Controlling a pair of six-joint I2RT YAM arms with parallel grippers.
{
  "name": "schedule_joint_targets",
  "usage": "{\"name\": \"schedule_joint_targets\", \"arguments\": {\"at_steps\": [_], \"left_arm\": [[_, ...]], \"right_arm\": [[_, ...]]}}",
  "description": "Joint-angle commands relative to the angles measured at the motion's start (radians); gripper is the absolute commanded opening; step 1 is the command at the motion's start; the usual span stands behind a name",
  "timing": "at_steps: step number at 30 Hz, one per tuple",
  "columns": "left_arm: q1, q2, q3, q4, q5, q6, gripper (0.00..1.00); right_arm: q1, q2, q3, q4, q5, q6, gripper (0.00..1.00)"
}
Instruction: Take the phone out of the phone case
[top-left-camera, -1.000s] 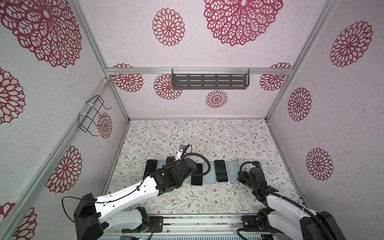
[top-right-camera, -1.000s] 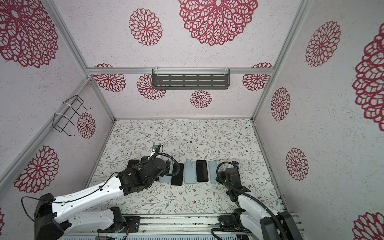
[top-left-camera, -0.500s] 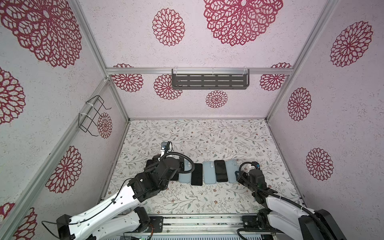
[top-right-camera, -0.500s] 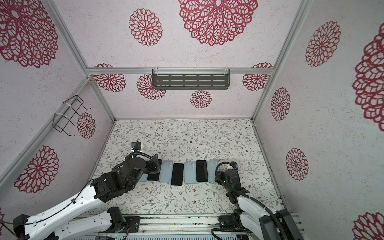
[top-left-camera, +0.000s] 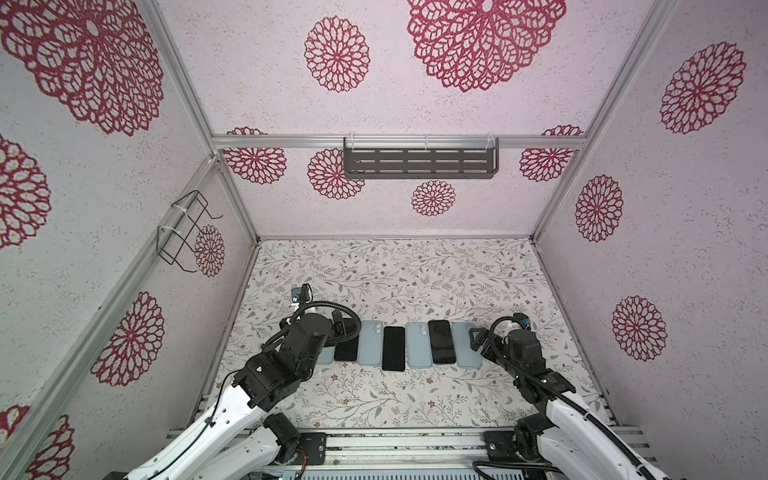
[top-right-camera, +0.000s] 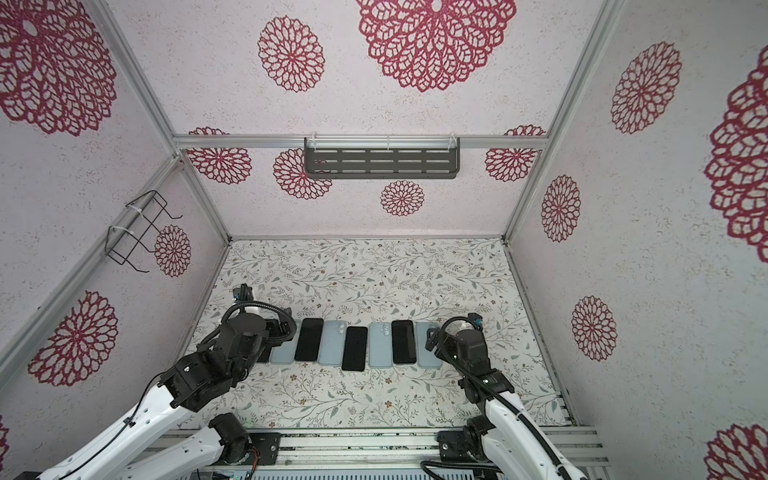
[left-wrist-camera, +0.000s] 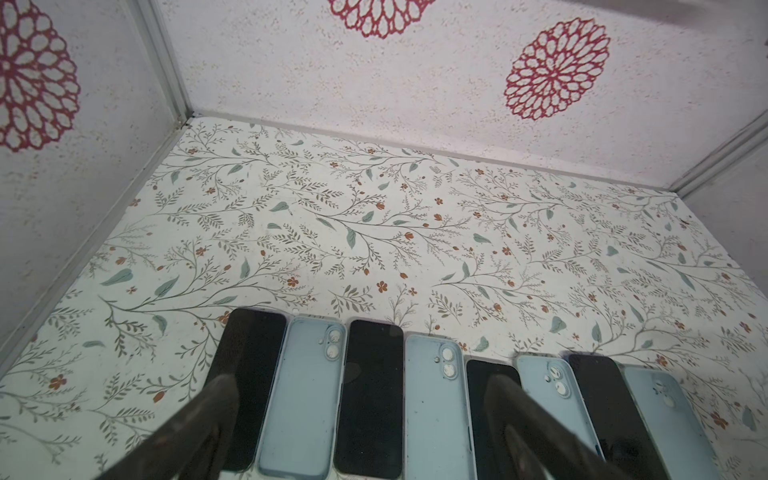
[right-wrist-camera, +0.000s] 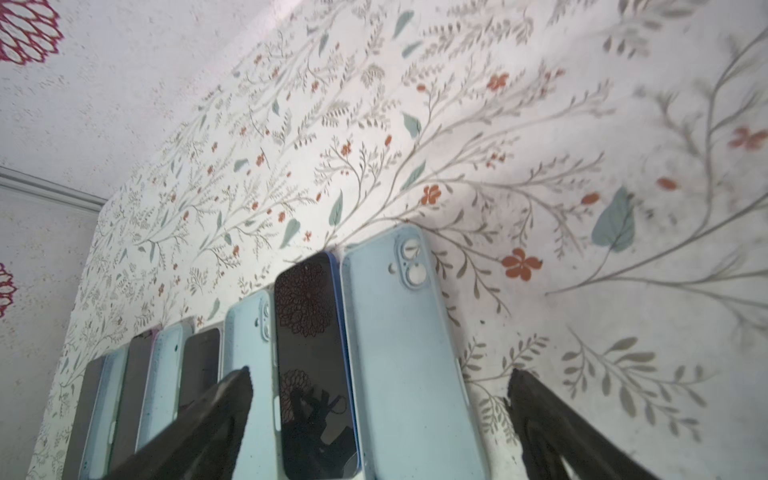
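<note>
The phone (top-left-camera: 441, 341) lay screen-up, second from the right in a row (top-left-camera: 395, 345) of eight: four dark phones alternating with four pale blue cases. Its right edge was just beside the last phone case (top-left-camera: 466, 345).

Around it stood white walls (top-left-camera: 415, 83) stamped with red rosettes. A grey slotted shelf (top-left-camera: 419, 163) hung on the far one and a wire basket (top-left-camera: 183, 232) on the left.

The table (top-left-camera: 395, 274), papered in leafy sprigs, lay open from the row to the far wall, with a narrower strip on the near side.

The left arm (top-left-camera: 216, 419) reached in from the near left, bent at the elbow. Its left gripper (left-wrist-camera: 361, 386) hung over the row's left end, fingers spread wide, holding nothing.

The right arm (top-left-camera: 561, 411) came in from the near right. The right gripper (right-wrist-camera: 380, 374) sat low at the row's right end, fingers parted wide astride that last case, gripping nothing.
</note>
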Motion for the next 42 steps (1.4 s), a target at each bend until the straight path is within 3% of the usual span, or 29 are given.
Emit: {"name": "schedule_joint_targets", "arguments": {"at_steps": [1,6,10,13,17,21,23,25,26,27,29,30,31,35,37,42], "left_arm": [[0.148,0.027,-0.034,0.101,0.114,0.066,0.97],[0.463,0.092,-0.091,0.314,0.158,0.159,0.97],[0.713,0.143,-0.224,0.619,0.226,0.217,0.97],[0.783,0.174,-0.34,0.83,0.205,0.293,0.97],[0.797,0.227,-0.51,1.178,0.291,0.358,0.97],[0.806,0.47,-0.623,1.643,0.361,0.396,0.97],[0.806,0.611,-0.624,1.82,0.445,0.441,0.97],[0.811,0.753,-0.55,1.816,0.467,0.436,0.97],[0.814,0.801,-0.517,1.82,0.487,0.443,0.97],[0.817,0.79,-0.48,1.728,0.518,0.447,0.97],[0.824,0.736,-0.388,1.453,0.495,0.419,0.97],[0.812,0.76,-0.383,1.494,0.48,0.439,0.97],[0.81,0.776,-0.398,1.552,0.475,0.444,0.97],[0.811,0.77,-0.399,1.543,0.478,0.442,0.97],[0.811,0.768,-0.401,1.542,0.478,0.442,0.97],[0.811,0.768,-0.405,1.547,0.484,0.443,0.97]], "right_arm": [[-0.058,0.05,0.108,-0.06,0.052,-0.121,0.99],[-0.209,0.245,0.229,0.121,0.1,-0.315,0.99],[-0.295,0.356,0.17,0.476,0.154,-0.455,0.99],[-0.325,0.435,0.057,0.761,0.15,-0.521,0.99],[-0.33,0.517,-0.098,1.056,0.147,-0.567,0.99],[-0.318,0.62,-0.23,1.399,0.137,-0.612,0.99],[-0.323,0.691,-0.24,1.469,0.142,-0.608,0.99],[-0.318,0.863,-0.257,1.702,0.128,-0.62,0.99],[-0.322,0.845,-0.256,1.658,0.123,-0.612,0.99],[-0.321,0.778,-0.217,1.472,0.186,-0.589,0.99],[-0.296,0.808,-0.132,1.368,0.217,-0.612,0.99],[-0.258,0.806,-0.092,1.292,0.276,-0.639,0.99],[-0.254,0.813,-0.099,1.327,0.273,-0.645,0.99],[-0.253,0.807,-0.112,1.338,0.298,-0.641,0.99],[-0.239,0.811,-0.119,1.358,0.373,-0.63,0.99],[-0.232,0.813,-0.109,1.347,0.383,-0.636,0.99]]}}
